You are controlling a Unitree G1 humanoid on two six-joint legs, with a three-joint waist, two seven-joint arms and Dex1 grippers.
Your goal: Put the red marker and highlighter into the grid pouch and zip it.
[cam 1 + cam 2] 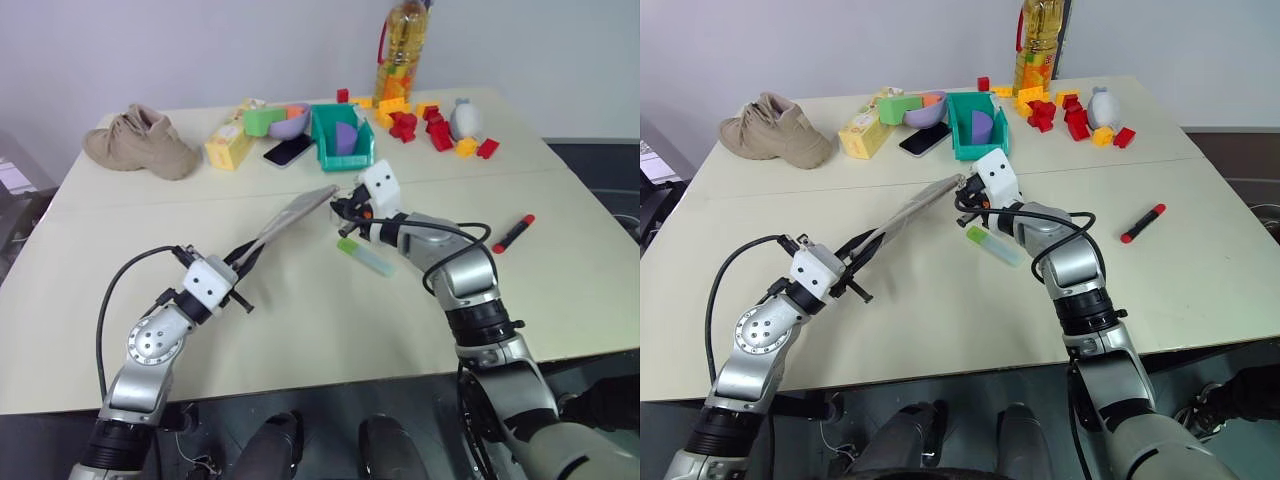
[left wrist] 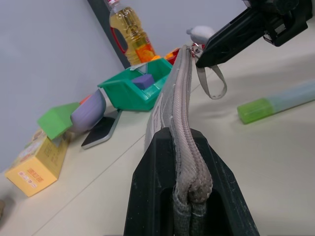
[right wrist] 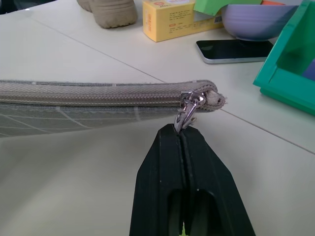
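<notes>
Two pens are still lying out on the table [image 1: 300, 330], so by my reckoning none of the loading is done yet. The highlighter [image 1: 364, 256] rests on the tabletop just beside and under the right gripper [image 1: 345, 208], and the red marker [image 1: 513, 233] sits well apart, off toward the right edge. The grid pouch [image 1: 292, 215] is held up off the table between the two arms, stretched edge-on with its zipper running along the top; the zipper looks fully shut, slider at the far end. I'd judge this is the step of opening it, with both pens and the final zipping left to do.

The left gripper [image 1: 243, 263] is clenched on the near end of the pouch, its fingers pinching the fabric tight, forearm low and angled up toward the middle of the table. The right arm reaches in from the other side, elbow bent, wrist tipped slightly down, with its jaws pressed together on the pull loop [image 3: 186, 118] hanging from the slider at the far end of the pouch
</notes>
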